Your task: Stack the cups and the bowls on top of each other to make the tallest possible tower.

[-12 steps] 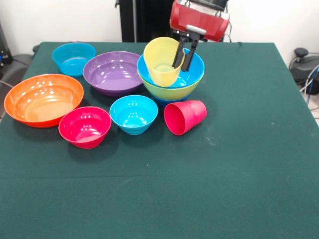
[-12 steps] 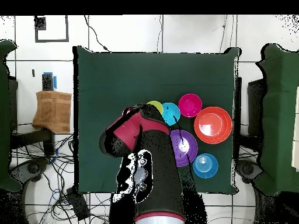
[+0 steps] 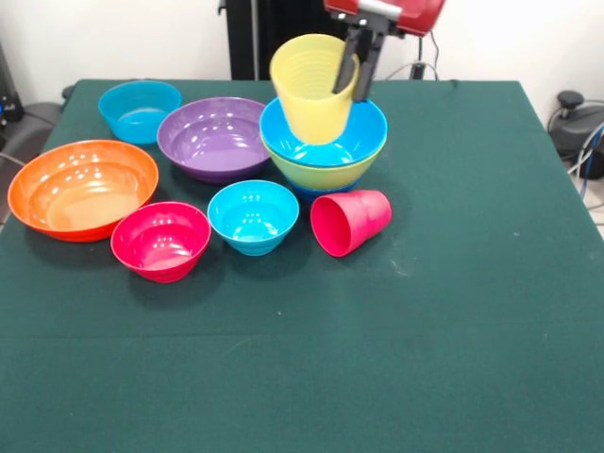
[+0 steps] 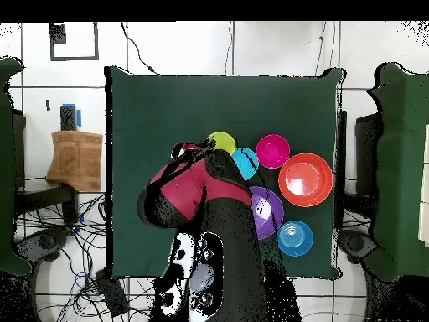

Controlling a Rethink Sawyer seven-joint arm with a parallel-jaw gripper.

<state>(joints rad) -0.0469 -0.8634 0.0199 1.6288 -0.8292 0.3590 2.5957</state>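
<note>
Tool (image 3: 357, 64) clamped on yellow cup (image 3: 313, 90) rim

Cup tilted above bright blue bowl (image 3: 363, 132), nested in lime green bowl (image 3: 326, 173); red-pink cup (image 3: 350, 222) toppled on tabletop (image 3: 377, 359)

Bowls and cups on the far half of the table (image 3: 425, 330), front view.

The stack of bowls (image 3: 326, 172) stands at the back centre, with the tilted cup (image 3: 311, 90) held above its top bowl (image 3: 368, 127). Just left of the stack is the wide bowl (image 3: 215, 138); the back bowl (image 3: 140, 110) is further left, behind it. The largest bowl (image 3: 83, 189) is at the far left. In front of these come the left small bowl (image 3: 160, 241), the middle small bowl (image 3: 253, 216) and the fallen cup (image 3: 351, 222), which lies on its side just before the stack.
</note>
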